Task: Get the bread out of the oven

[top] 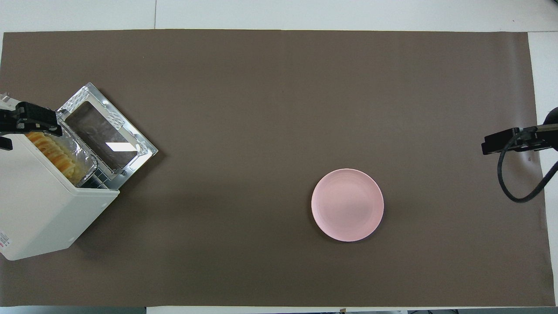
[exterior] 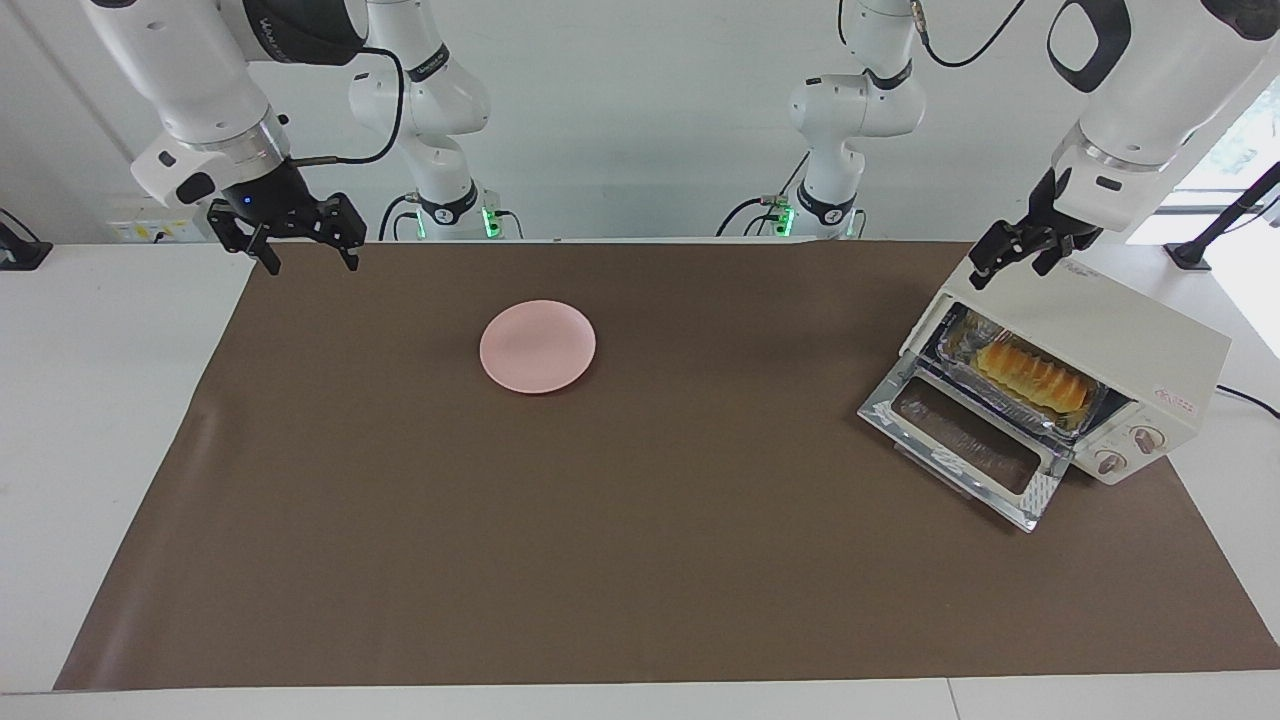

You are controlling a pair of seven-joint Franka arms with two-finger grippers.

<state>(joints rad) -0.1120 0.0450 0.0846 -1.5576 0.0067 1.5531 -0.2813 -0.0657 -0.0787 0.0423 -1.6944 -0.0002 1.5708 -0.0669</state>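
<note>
Inside, bread (exterior: 1033, 374) in foil tray (exterior: 960, 345) within oven (exterior: 1100, 340), door (exterior: 960, 445) dropped open, at left arm's end of table (exterior: 100, 400), left hand (exterior: 1012, 257) open over oven's top edge, right hand (exterior: 300, 243) open, waiting over mat's (exterior: 640, 520) side edge, pink plate (exterior: 538, 346) well apart.

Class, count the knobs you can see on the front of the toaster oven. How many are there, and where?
2. Both sit on the oven's control panel beside the open door: one knob above, the other knob just below it. The overhead view hides that panel, so none shows there.
</note>
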